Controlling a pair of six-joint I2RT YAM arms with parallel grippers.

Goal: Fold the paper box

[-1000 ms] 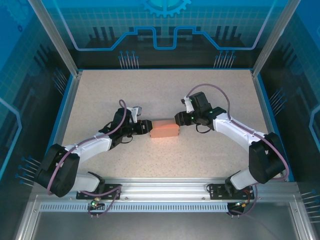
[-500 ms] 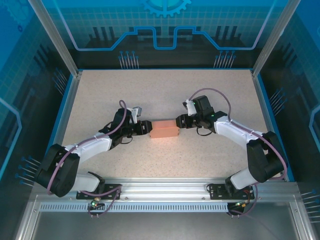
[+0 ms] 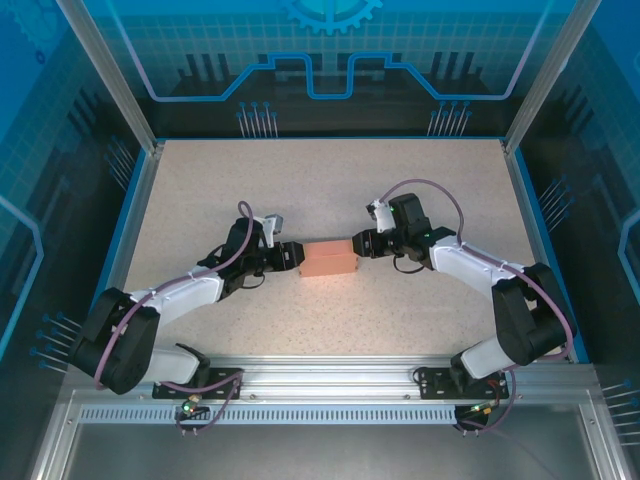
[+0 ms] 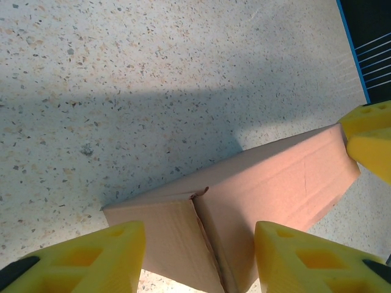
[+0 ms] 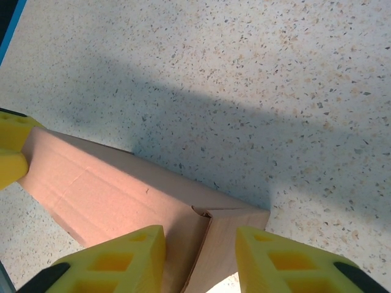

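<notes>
Speckled worktop inside blue-walled enclosure. Paper box, a closed rectangle, lay flat at centre. Left pincer met its 9 o'clock end, half-spread astride it. Right pincer sat at 3 o'clock, narrower. Could not tell whether either clamped.

We're looking into a robotics lab test cell, folks. Down at six o'clock, the left arm and the right arm are bolted side by side to a slotted aluminium rail. In front of them lies a speckled worktop with blue edging. Bare aluminium posts rise at ten o'clock and two o'clock. Translucent blue panels wall it in, printed with circuit traces, and there's a gear emblem at twelve o'clock.
</notes>
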